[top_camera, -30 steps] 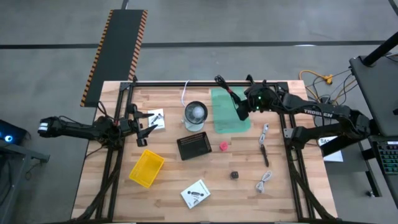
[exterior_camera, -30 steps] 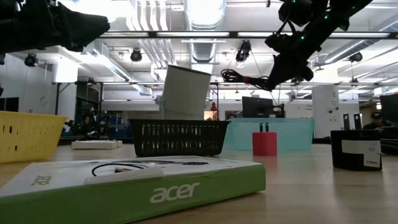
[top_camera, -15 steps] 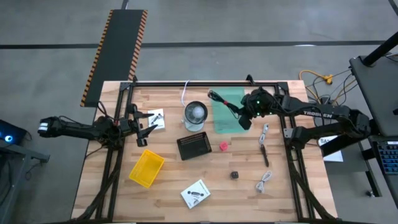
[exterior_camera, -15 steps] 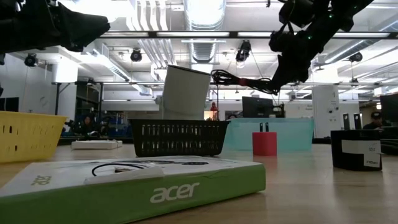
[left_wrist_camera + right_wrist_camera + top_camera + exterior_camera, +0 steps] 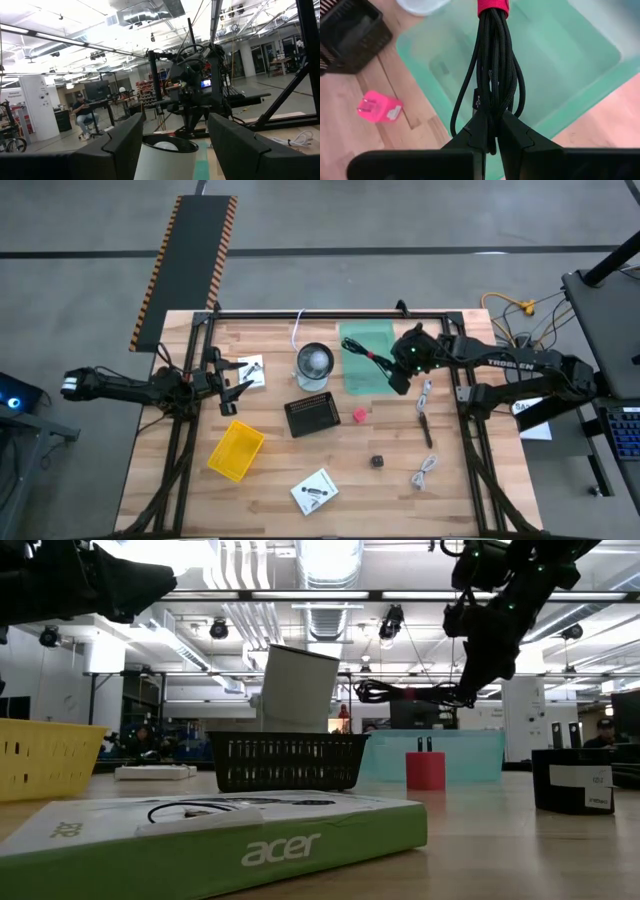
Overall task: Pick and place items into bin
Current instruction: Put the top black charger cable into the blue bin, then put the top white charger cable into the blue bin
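Lower now than a second ago, the right gripper [image 5: 398, 377] has carried the black cable [image 5: 490, 75] down and slightly forward over the green bin [image 5: 352, 370]. Its fingers [image 5: 517, 135] pinch the bundle, whose red band [image 5: 493, 7] points away over the bin's floor. This looks like the placing step: the cable hangs above the bin, not yet touching it. Next, a little more descent, then letting go. The left gripper [image 5: 240, 387] waits well left of the bin, jaws spread, holding nothing.
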